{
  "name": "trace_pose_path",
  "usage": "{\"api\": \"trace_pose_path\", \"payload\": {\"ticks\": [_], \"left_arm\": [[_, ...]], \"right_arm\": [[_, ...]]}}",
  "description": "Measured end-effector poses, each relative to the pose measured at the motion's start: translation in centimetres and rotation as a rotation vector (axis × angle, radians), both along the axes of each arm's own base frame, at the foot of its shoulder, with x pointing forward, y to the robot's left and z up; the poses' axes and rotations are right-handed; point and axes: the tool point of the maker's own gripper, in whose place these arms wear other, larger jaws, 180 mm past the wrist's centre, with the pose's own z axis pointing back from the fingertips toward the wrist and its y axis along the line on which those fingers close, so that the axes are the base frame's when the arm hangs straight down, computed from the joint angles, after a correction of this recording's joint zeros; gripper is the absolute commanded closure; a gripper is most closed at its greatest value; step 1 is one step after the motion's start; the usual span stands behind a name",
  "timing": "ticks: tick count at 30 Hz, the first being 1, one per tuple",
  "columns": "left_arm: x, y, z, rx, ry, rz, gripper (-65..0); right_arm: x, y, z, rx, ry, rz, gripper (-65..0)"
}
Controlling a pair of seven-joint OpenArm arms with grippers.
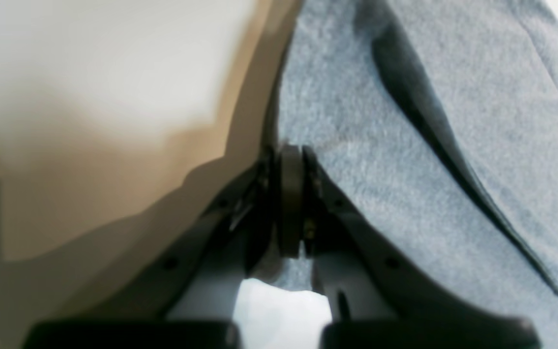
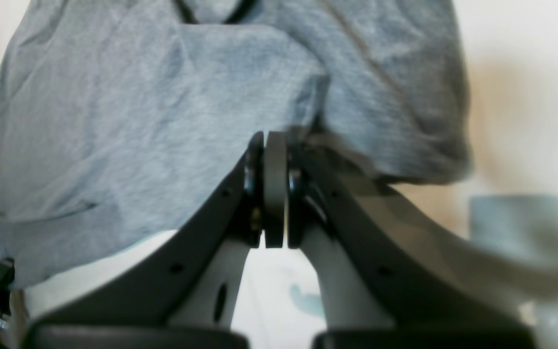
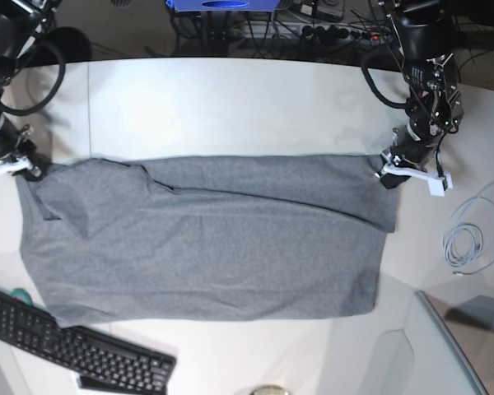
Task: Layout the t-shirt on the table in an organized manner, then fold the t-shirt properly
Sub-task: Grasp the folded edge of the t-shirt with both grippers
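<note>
The grey t-shirt lies spread across the middle of the white tabletop, already doubled along its length, with the folded edge on the near side. Its near left corner touches the black keyboard.

The left pincer is clenched on the far corner of the t-shirt at the base view's right. In the left wrist view its pads are pressed together with grey cloth running up to them. The right pincer is clenched at the opposite far corner. In the right wrist view its pads meet at the cloth edge, and I judge that it holds the cloth there (the bite itself is hidden behind the pads, so this is a judgement).

The step in hand seems to be a lift or pull of the far edge with both arms together, either to smooth the cloth or to carry it for the next fold.

To do it well, both arms should rise and travel at the same pace, so the edge between them is taut but not stretched. The creases near the sleeve on the base view's left should be pulled flat before any new fold is set. The moving edge should be laid parallel to the near edge, not slanted. It is better to keep the cloth away from the keyboard and from the coiled cable, because a dragged corner may catch there.
</note>
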Motion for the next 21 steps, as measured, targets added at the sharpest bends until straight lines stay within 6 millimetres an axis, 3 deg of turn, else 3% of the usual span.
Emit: {"api": "trace_pose_path", "payload": {"ticks": [6, 15, 21], "left_arm": [[-0.2, 1.1, 0.2, 0.025, 0.014, -0.007, 0.0], [-0.4, 2.1, 0.4, 0.046, 0.021, 0.001, 0.0], [-0.4, 2.1, 0.4, 0.047, 0.021, 0.000, 0.0]], "right_arm": [[0.3, -3.0, -1.5, 0.015, 0.017, -0.087, -0.5], [0.6, -3.6, -2.4, -0.049, 0.088, -0.043, -0.3], [0.9, -3.3, -1.6, -0.093, 0.076, -0.011, -0.2]]}}
